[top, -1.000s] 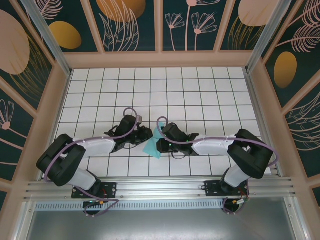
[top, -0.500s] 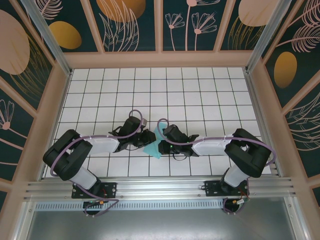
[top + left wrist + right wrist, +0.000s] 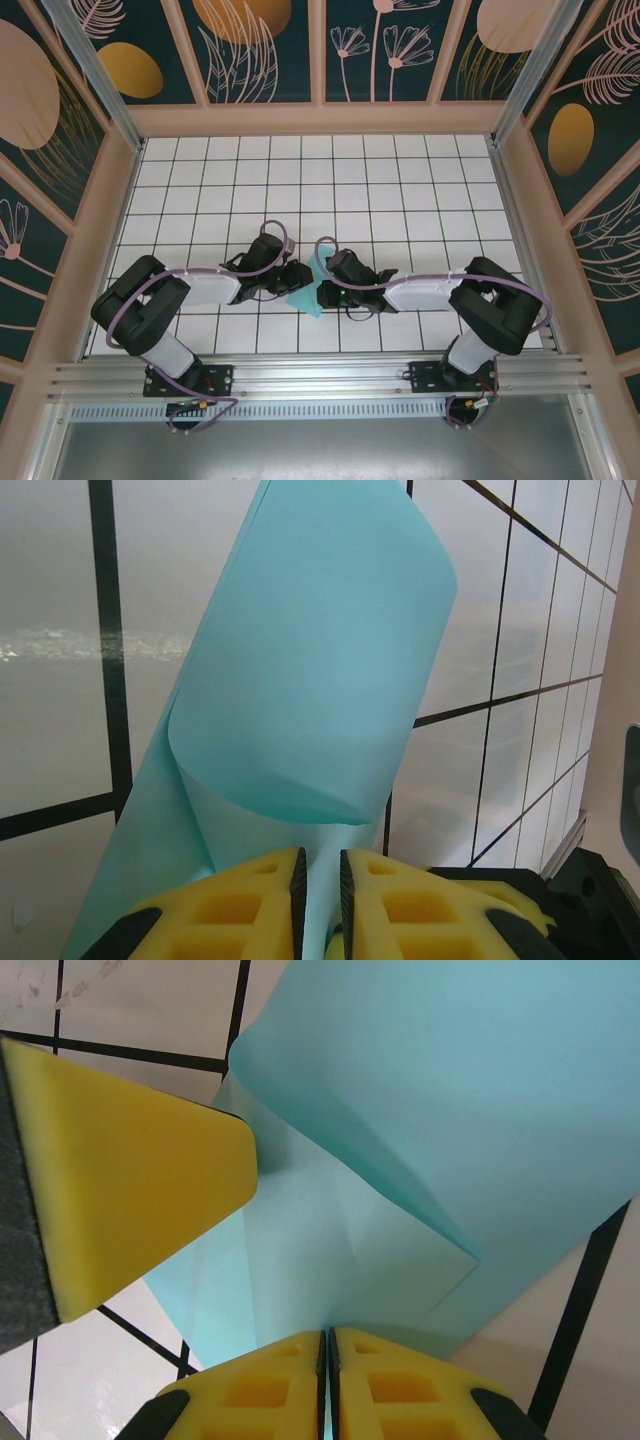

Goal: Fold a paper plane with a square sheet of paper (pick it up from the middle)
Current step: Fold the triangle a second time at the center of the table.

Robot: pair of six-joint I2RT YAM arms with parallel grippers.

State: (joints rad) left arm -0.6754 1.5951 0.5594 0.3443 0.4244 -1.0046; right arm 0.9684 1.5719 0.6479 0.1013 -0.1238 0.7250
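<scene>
The square sheet of paper (image 3: 306,293), turquoise-blue and partly folded, sits between my two grippers near the table's front middle. In the left wrist view it curls up in a loose roll (image 3: 310,680) just ahead of my left gripper (image 3: 320,855), whose jaws stand a narrow gap apart with paper lying in the gap. My right gripper (image 3: 327,1335) is slightly open over a creased edge of the sheet (image 3: 450,1090). A yellow finger (image 3: 120,1190) of the left gripper hovers close over the same paper. From above, the left gripper (image 3: 297,278) and right gripper (image 3: 322,290) nearly touch.
The white tiled table (image 3: 400,190) stretches behind and to both sides of the grippers. Wooden walls (image 3: 320,118) with patterned panels close it in. A metal rail (image 3: 320,375) runs along the near edge by the arm bases.
My left arm has swung its elbow in towards the middle, and its jaws have stayed slightly parted. The paper between the grippers lies much as before. The right gripper has stayed slightly open.
</scene>
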